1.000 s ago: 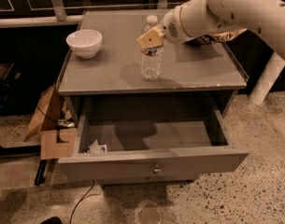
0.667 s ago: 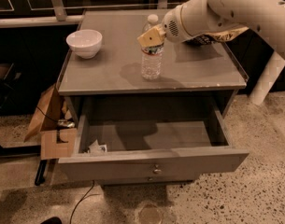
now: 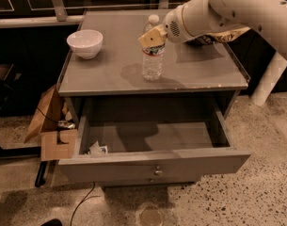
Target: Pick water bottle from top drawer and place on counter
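A thick, smooth, off-white arm is seen, built of rounded tubular segments that are divided by a thin dark seam near the wrist. A small round patch of dark dots is set in the wrist's end face. A tan, blocky claw is carried there, above the counter.

No visible change in the last second: the gripper is in the same spot against the upper part of the water bottle, which has not shifted from its upright place on the counter.
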`<state>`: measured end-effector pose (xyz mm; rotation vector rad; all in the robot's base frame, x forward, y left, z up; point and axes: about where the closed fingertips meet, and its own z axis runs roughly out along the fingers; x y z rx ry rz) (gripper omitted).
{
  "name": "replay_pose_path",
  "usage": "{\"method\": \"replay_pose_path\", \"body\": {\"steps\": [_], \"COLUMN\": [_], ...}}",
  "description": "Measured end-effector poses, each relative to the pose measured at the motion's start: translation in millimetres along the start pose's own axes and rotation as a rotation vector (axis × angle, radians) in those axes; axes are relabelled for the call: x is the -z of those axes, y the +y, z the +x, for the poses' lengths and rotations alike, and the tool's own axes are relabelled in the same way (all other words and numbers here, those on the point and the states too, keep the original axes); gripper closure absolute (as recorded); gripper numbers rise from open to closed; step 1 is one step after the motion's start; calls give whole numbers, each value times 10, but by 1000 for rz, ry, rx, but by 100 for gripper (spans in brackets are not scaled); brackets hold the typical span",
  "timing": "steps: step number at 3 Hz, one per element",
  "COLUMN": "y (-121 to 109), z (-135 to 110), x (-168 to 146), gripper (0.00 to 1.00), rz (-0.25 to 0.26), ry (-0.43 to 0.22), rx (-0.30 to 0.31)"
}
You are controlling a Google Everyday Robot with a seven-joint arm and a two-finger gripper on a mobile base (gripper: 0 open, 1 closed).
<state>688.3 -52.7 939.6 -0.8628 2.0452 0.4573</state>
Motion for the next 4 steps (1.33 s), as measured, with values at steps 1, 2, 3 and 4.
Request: {"method": "replay_pose_path", "body": {"steps": [1,2,3,4], "y": [0,0,1,1], "z": [0,0,0,0], "x": [0,0,-1,-1], "gripper": [38,7,0,0], "rz": [0,0,0,0], "ry": [0,0,0,0], "rx": [0,0,0,0]}}
